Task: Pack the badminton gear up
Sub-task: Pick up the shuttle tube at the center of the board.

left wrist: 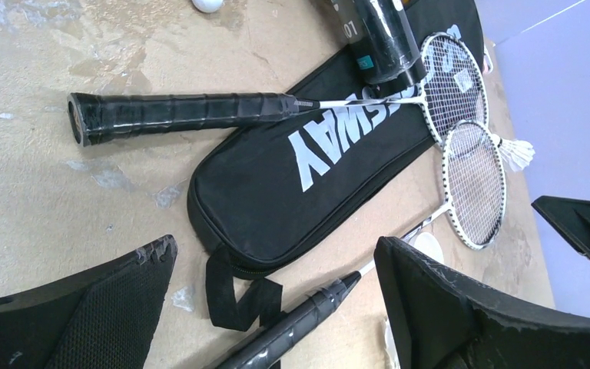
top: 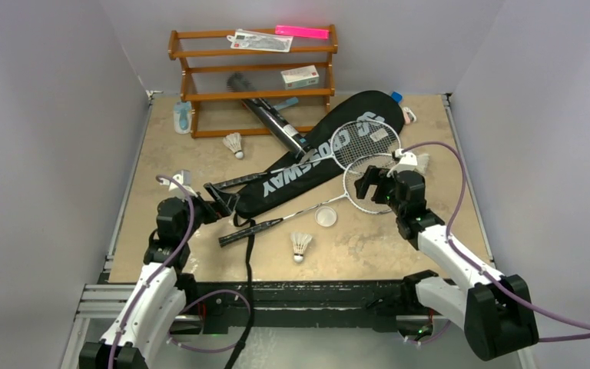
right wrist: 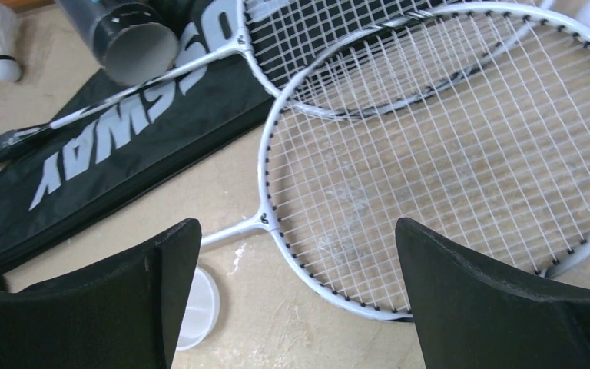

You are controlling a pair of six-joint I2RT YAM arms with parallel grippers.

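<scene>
The long black CROSSWAY bag [top: 315,157] lies diagonally mid-table. One racket [top: 366,144] lies on it, handle [left wrist: 177,114] toward the left. The second racket [top: 369,184] lies on the table beside the bag, handle [left wrist: 292,327] toward the left. The dark tube [top: 276,123] lies behind the bag. Shuttlecocks lie at the back left [top: 233,144], the front [top: 301,246] and the right [top: 419,161]. My left gripper [top: 219,204] is open and empty over the bag's near end [left wrist: 276,192]. My right gripper [top: 374,184] is open and empty over the second racket's head [right wrist: 445,169].
A brown wooden rack [top: 253,69] stands at the back with a white box [top: 299,76] and a pink strip [top: 302,31]. A small white lid [top: 326,216] lies by the second racket's shaft. The bag's strap [top: 247,269] hangs over the front edge. Grey walls close in both sides.
</scene>
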